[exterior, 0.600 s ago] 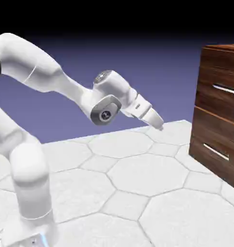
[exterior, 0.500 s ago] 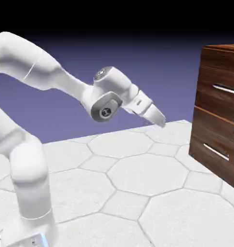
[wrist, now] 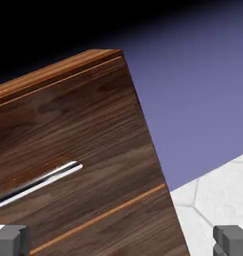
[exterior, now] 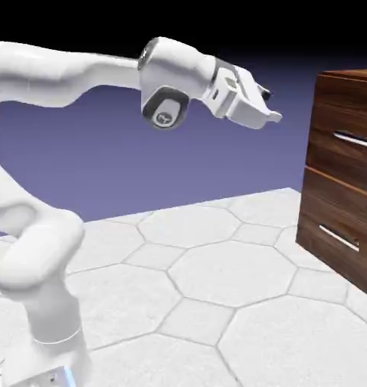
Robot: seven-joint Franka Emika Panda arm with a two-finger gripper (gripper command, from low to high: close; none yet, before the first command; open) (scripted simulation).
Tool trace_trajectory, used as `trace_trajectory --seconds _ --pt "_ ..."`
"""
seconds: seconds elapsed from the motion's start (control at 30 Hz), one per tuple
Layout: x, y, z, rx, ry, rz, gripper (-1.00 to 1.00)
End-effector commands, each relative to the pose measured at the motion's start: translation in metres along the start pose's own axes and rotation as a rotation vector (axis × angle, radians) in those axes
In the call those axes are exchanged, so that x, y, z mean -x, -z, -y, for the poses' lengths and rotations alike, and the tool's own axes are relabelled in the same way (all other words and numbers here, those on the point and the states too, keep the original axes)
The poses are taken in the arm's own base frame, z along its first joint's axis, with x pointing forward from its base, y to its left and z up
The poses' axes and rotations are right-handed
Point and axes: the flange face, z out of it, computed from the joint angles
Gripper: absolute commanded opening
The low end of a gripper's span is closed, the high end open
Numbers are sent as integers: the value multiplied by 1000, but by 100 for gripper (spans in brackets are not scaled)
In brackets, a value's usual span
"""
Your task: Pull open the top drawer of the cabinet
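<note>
Arm now riding higher than in the earlier exterior frames; gripper (exterior: 274, 105) is pointing toward the cabinet (exterior: 341, 181), jaws standing wide, holding nothing. Top drawer (wrist: 88, 120) is sitting closed above the lower drawer (wrist: 123, 235), its handle (wrist: 38, 184) showing left of centre in the hand view (tilted, note). Height seemingly suiting the reach; sideways alignment and roll still needing correction.

Cab. (exterior: 341, 181) dk brn grain; floor (exterior: 232, 272) prob. wht hexes.
</note>
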Motion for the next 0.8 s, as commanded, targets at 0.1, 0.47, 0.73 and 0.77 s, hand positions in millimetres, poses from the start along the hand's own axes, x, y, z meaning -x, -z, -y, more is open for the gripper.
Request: trace_trajectory --seconds 0.1,0.47,0.73,0.77 --pt "4 7 29 -71 -88 -32 100" --pt "48 -14 83 -236 -295 -30 100" --pt "92 -73 92 -304 -443 34 100" --pt "97 -83 91 -308 -463 45 100"
